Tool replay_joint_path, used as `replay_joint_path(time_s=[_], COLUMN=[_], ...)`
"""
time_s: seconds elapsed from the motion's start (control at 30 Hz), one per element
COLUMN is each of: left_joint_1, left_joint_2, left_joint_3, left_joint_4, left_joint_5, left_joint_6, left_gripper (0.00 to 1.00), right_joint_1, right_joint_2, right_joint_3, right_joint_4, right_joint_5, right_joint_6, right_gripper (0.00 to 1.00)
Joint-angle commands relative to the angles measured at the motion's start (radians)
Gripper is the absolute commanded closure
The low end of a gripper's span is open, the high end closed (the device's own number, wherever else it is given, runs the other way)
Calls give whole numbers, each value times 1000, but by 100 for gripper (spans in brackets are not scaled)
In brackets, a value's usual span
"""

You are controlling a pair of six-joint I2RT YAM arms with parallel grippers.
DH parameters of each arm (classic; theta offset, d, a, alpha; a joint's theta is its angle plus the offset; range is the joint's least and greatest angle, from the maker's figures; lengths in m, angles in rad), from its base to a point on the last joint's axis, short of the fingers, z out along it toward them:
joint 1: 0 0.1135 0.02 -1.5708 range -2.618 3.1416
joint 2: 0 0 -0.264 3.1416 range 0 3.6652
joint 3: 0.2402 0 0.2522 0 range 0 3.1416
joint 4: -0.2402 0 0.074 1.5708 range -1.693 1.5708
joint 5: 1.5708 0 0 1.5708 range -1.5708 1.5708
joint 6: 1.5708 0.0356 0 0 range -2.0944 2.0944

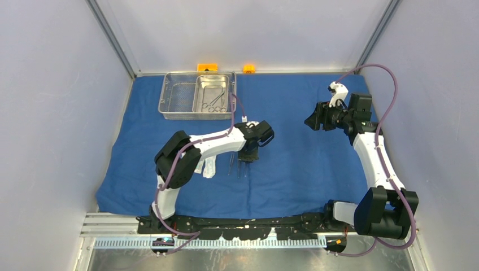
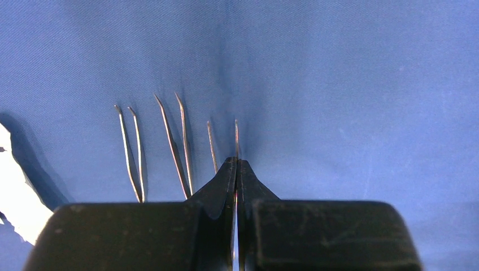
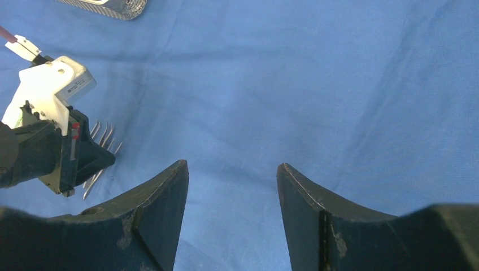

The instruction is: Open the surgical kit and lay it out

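Forceps (image 2: 170, 144): three pairs side by side on blue cloth wrap (image 1: 305, 169), mid-tabletop, tips pointing away from arm bases. Left pincer (image 2: 236, 169) together, low over rightmost pair; one tine runs into seam between fingers, cannot tell if pinched. White packets (image 1: 208, 167) just left of forceps, partly under left arm. Mesh basket (image 1: 178, 96) at far-left of cloth; solid steel tray (image 1: 206, 90) inside its right half, scissors (image 1: 217, 101) in tray. Right pincer (image 3: 231, 165) apart, empty, above bare cloth on right. Orange blocks (image 1: 207, 68) beyond cloth's far edge.

One mesh basket (image 1: 178, 96), one tray (image 1: 206, 84), two orange blocks (image 1: 207, 68), three laid-out forceps (image 2: 171, 147)
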Motion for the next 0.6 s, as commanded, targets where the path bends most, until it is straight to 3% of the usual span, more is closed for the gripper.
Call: replay_joint_path(time_s=[0.0,0.57], left_joint_1=[8,12], left_joint_2=[19,49], left_joint_3=[15,39], left_joint_4=[26,21], left_joint_5=[-17,-9], left_joint_6=[-2,15], left_gripper=[100,100], right_joint_1=[-8,-14], right_joint_2=[3,7], right_joint_3=[-5,-8], right_joint_4=[24,22], right_joint_5=[-21,-43], right_joint_6=[-5,-4], right_gripper=[36,36])
